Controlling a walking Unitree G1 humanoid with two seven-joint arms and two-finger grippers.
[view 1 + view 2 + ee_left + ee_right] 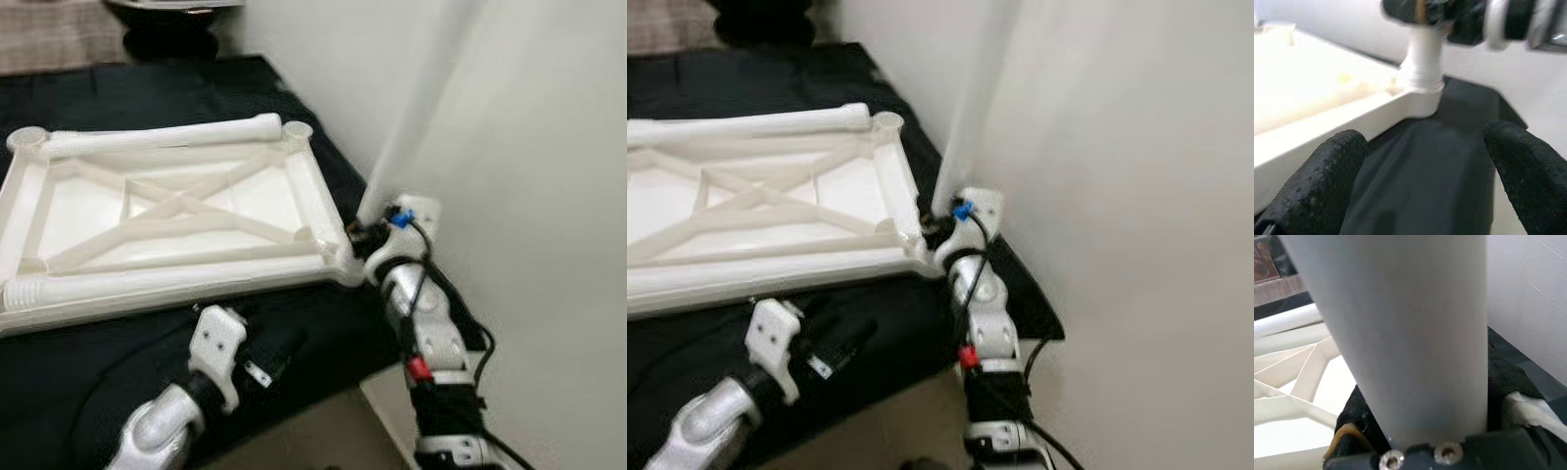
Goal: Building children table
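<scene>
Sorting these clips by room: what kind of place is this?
Probably a room in a home: a dark cloth-covered surface beside a plain white wall, with an upturned white plastic tabletop lying on it for assembly.

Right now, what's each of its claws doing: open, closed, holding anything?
Left gripper: open, holding nothing, beside the upturned tabletop.
Right gripper: closed around a white table leg standing at the tabletop's corner.

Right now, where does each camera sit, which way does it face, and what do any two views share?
Left eye: head, looking down at the upturned white tabletop; both arms show.
Right eye: same scene, shifted; right gripper at the corner.
Left wrist: along the open left gripper toward that corner.
Right wrist: along the right gripper, shut on the white leg.
Shared: leg standing in the corner socket.
</scene>
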